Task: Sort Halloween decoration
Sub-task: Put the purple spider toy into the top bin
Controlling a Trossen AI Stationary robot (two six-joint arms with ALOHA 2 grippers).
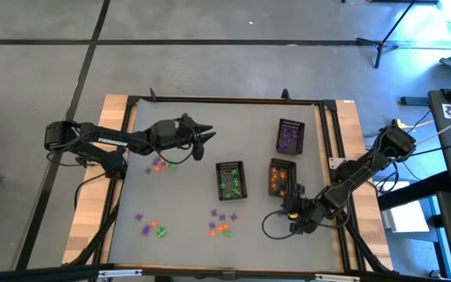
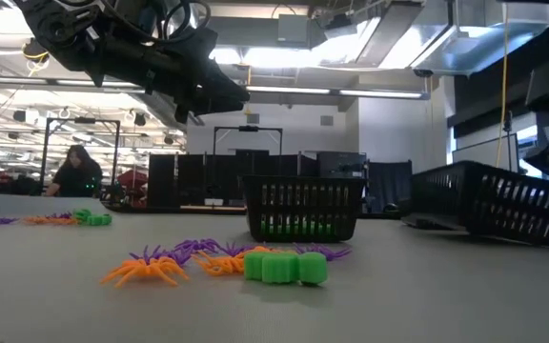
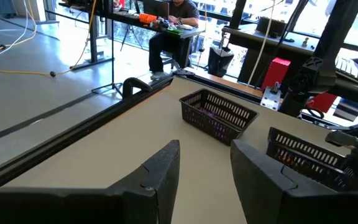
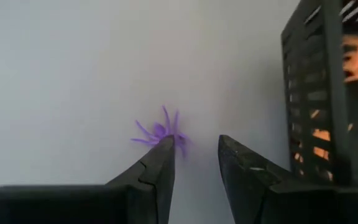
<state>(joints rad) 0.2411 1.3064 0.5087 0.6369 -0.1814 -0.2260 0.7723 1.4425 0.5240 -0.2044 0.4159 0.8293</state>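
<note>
Your right gripper (image 4: 194,152) hangs low beside the orange-filled basket (image 4: 316,93), jaws apart and empty, with a purple spider (image 4: 160,132) touching only one fingertip (off-centre). Close now and you may flick it away or snag the mesh. Your left gripper (image 1: 202,139), jaws apart and empty, waits above bare table to the right of the far trinket cluster (image 1: 161,164).

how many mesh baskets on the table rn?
3. The purple-filled basket sits farthest back on the right, the orange-filled basket just in front of it, and the green-filled basket to its left, mid-table. None look hidden.
</note>
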